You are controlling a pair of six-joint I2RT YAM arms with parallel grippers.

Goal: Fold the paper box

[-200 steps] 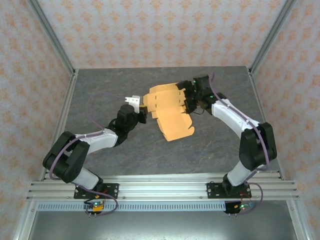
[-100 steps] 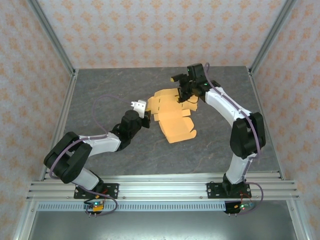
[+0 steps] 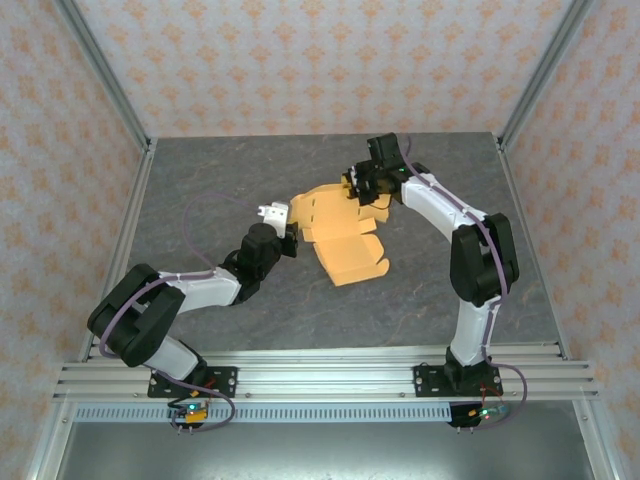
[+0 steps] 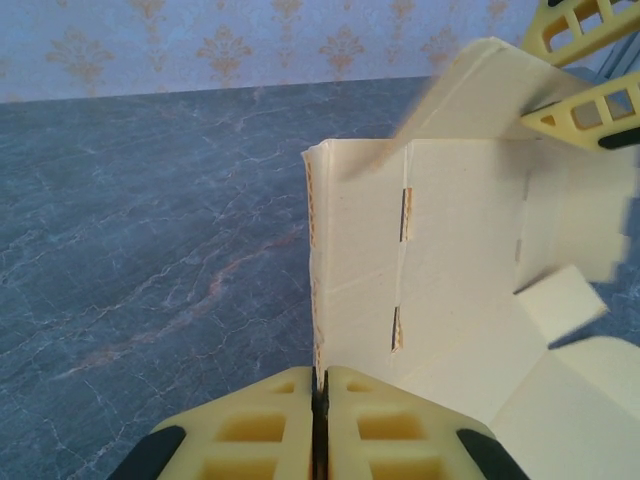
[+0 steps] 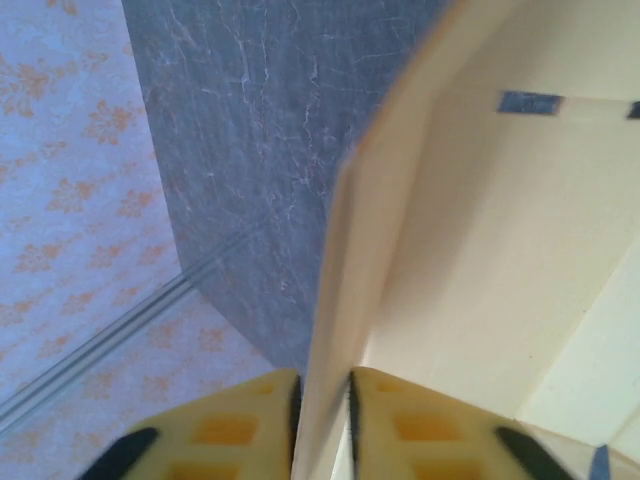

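Tan-orange thin cardboard, die-cut with flaps and slits, makes up the paper box [image 3: 340, 235], which is half-formed over the middle of the grey marbled desk [image 3: 220, 170]. Its widest panel slopes toward the desk's near edge; whether that panel rests on the desk I cannot tell. The left gripper [image 3: 284, 216] comes in from the desk's left side. In the left wrist view its yellow fingers [image 4: 260, 430] are closed tight on the upright edge of a side wall [image 4: 450, 250], with only the card's thickness between them. The right gripper [image 3: 358, 190] reaches over from the desk's far right. Its fingers [image 5: 230, 420] are still closing on a thin raised panel [image 5: 470, 250], seen edge-on in the right wrist view. I judge the step in hand to be standing the side walls up along their score lines, with the grippers at two adjoining edges of the sheet and well short of a closed box. The next move probably calls for swinging the two panels toward each other without tearing or buckling the card. One hand would then have to let go and re-grip, so that the loose tabs can be steered into the slits in the wall.
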